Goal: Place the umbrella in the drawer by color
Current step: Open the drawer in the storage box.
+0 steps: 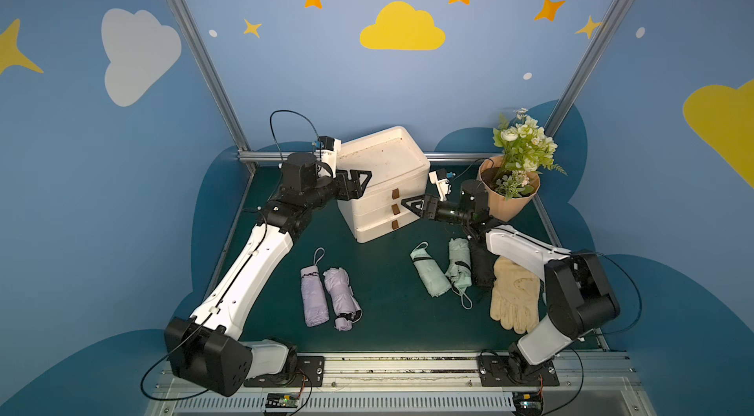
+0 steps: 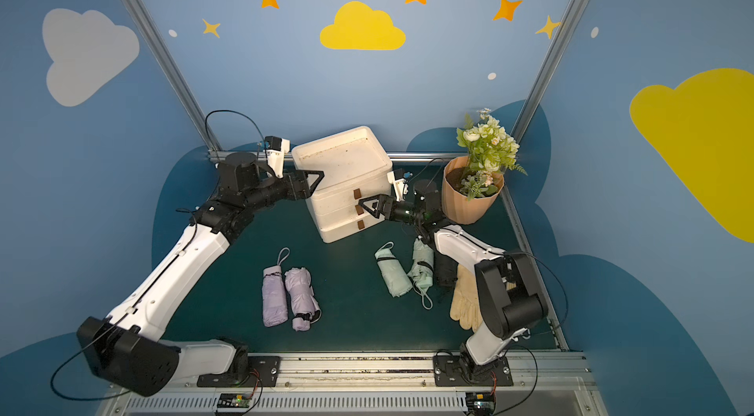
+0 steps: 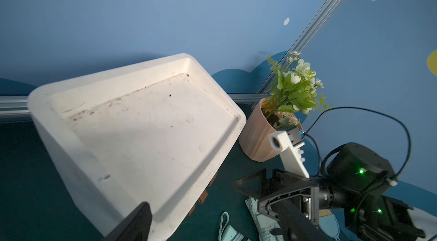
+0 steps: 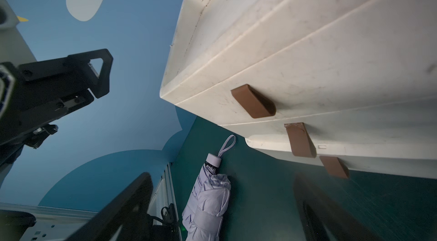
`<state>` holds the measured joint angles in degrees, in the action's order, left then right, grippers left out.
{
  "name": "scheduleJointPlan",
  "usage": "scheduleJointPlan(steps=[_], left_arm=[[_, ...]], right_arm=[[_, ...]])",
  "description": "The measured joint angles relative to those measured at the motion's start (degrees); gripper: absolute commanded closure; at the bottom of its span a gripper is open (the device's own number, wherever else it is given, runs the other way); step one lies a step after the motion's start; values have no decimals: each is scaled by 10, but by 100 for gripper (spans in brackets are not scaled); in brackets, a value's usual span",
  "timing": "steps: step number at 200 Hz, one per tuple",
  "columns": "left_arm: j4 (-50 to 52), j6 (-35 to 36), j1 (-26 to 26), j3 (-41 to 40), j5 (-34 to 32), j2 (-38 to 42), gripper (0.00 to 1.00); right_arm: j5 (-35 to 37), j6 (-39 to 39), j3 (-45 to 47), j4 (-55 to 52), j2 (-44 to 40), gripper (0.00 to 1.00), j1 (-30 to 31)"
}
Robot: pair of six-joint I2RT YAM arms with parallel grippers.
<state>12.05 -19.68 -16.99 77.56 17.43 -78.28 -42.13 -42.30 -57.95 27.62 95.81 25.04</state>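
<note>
Two lilac umbrellas [image 1: 314, 299] lie side by side on the green desk [image 1: 387, 324], in front of the white drawer unit [image 1: 383, 165]. Two mint umbrellas [image 1: 428, 275] and a black umbrella [image 1: 481, 267] lie by the right arm. The right wrist view shows what the top views barely give: three brown handles [image 4: 254, 101], all drawers shut. The right pincer [image 1: 409, 205] is spread wide and empty, just off the drawer fronts. The left pincer [image 1: 361, 183], also spread and empty, sits at the unit's top corner, and the left wrist view shows the specked lid plainly.
</note>
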Motion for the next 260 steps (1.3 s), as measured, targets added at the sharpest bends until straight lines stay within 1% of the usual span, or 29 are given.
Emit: scheduleJointPlan(steps=[48, 74, 101, 124, 209, 260], left_arm=[[5, 5, -11, 97, 33, -117, 14], [16, 4, -12, 128, 42, -165, 14], [26, 3, -12, 142, 50, -195, 15], [29, 0, -12, 143, 50, -205, 16], [42, 0, -24, 143, 45, -205, 16], [43, 0, -24, 143, 37, -205, 16]], right_arm=[[-6, -53, -19, 49, 70, 7, 7], [-9, -72, -36, 73, 84, 7, 10], [-11, -86, -50, 94, 96, 7, 12], [-15, -97, -54, 106, 102, 7, 14], [-21, -129, -69, 147, 120, 7, 17], [-30, -144, -83, 149, 124, 10, 19]])
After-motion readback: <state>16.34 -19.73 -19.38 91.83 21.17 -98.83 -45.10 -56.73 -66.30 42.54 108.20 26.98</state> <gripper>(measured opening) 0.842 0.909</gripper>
